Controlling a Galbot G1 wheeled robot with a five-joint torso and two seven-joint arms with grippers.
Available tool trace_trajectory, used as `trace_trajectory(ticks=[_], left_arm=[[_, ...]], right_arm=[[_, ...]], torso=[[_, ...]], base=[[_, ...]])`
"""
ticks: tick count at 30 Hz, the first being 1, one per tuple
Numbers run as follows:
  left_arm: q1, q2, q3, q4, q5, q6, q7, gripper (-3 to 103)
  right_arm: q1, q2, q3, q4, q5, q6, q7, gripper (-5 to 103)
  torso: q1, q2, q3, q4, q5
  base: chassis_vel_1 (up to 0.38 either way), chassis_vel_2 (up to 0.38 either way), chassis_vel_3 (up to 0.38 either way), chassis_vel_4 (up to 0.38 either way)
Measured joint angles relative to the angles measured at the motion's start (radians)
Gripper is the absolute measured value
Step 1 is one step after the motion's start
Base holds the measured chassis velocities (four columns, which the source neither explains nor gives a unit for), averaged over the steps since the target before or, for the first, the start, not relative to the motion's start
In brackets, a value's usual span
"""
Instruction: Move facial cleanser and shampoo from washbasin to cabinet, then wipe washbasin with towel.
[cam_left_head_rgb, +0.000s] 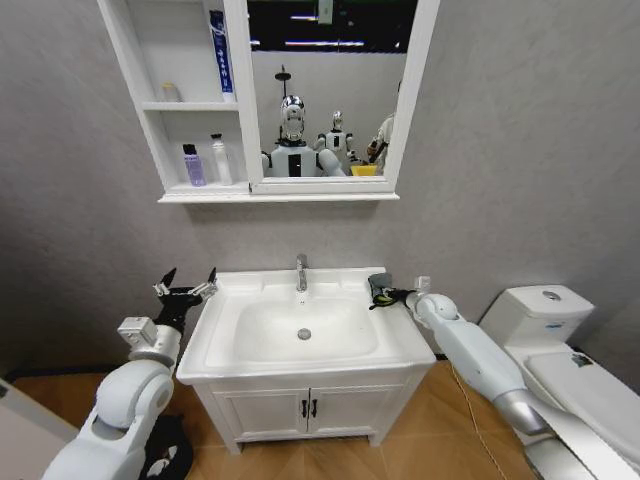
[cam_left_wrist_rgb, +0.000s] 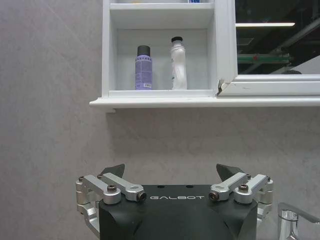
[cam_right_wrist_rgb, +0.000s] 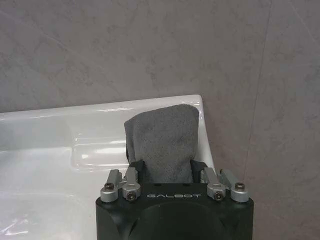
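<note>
— Where's the towel?
— Between my right gripper jaws, pinched, on the washbasin's far right corner.
— And the left gripper?
— Spread wide, left of the basin

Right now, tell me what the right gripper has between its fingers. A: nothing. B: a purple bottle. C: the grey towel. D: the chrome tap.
C: in the right wrist view the right gripper has its fingers closed around the grey towel at the washbasin's back corner.
</note>
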Motion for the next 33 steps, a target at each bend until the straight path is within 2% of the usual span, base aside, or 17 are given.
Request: trace_trajectory(ticks=[1, 2, 4, 5, 8, 9, 11, 13, 22, 24, 33], left_arm=[[0.000, 0.001, -0.002, -0.001, 0.000, 0.000, 0.000, 100], [0.000, 0.001, -0.002, -0.001, 0.000, 0.000, 0.000, 100], [0.000, 0.002, -0.003, -0.003, -0.002, 0.000, 0.000, 100], [0.000, 0.002, -0.003, -0.003, -0.002, 0.000, 0.000, 100], [-0.003, 0.002, -0.003, -0.002, -0.004, 0.000, 0.000, 100], [-0.003, 0.002, -0.003, -0.002, -0.004, 0.000, 0.000, 100], [-0.005, 0.001, 0.000, 0.001, -0.004, 0.000, 0.002, 100], [-0.005, -0.001, 0.003, 0.003, -0.003, 0.000, 0.005, 100], [-0.012, 0.000, 0.007, 0.009, -0.002, 0.000, 0.014, 100], [-0.010, 0.000, 0.006, 0.009, -0.002, -0.001, 0.015, 100], [-0.003, -0.007, 0.009, 0.005, 0.004, -0.003, 0.021, 100]], right_arm=[[0.002, 0.001, -0.003, 0.001, 0.000, 0.000, 0.002, 56], [0.002, 0.001, -0.003, 0.001, 0.000, 0.000, 0.002, 56], [0.004, 0.001, -0.007, 0.011, 0.002, -0.008, 0.027, 67], [0.004, 0.001, -0.007, 0.011, 0.002, -0.008, 0.027, 67], [-0.002, -0.013, -0.008, 0.040, 0.008, -0.014, 0.053, 83], [-0.002, -0.013, -0.008, 0.040, 0.008, -0.014, 0.053, 83], [-0.010, -0.024, -0.005, 0.063, 0.019, -0.016, 0.063, 94], [-0.015, -0.030, -0.002, 0.075, 0.026, -0.017, 0.065, 97], [-0.023, -0.038, 0.007, 0.068, 0.002, -0.010, 0.074, 100], [-0.014, -0.029, 0.006, 0.037, -0.038, 0.030, 0.076, 100], [0.007, -0.018, -0.014, 0.015, -0.082, 0.108, 0.071, 100]], torso=[[0.000, 0.000, 0.000, 0.0000, 0.0000], [0.000, 0.000, 0.000, 0.0000, 0.0000], [0.000, 0.000, 0.000, 0.0000, 0.0000], [0.000, 0.000, 0.000, 0.0000, 0.0000], [0.000, 0.000, 0.000, 0.0000, -0.0001], [0.000, 0.000, 0.000, 0.0000, -0.0001], [0.000, 0.000, 0.000, -0.0001, 0.0000], [0.000, 0.000, 0.000, 0.0000, -0.0001], [0.000, 0.000, 0.000, 0.0000, 0.0000], [0.000, 0.000, 0.000, -0.0002, 0.0000], [0.000, 0.000, 0.000, 0.0000, 0.0001]], base=[[0.000, 0.000, 0.000, 0.000], [0.000, 0.000, 0.000, 0.000], [0.000, 0.000, 0.000, 0.000], [0.000, 0.000, 0.000, 0.000], [0.000, 0.000, 0.000, 0.000], [0.000, 0.000, 0.000, 0.000], [0.000, 0.000, 0.000, 0.000], [0.000, 0.000, 0.000, 0.000], [0.000, 0.000, 0.000, 0.000], [0.000, 0.000, 0.000, 0.000], [0.000, 0.000, 0.000, 0.000]])
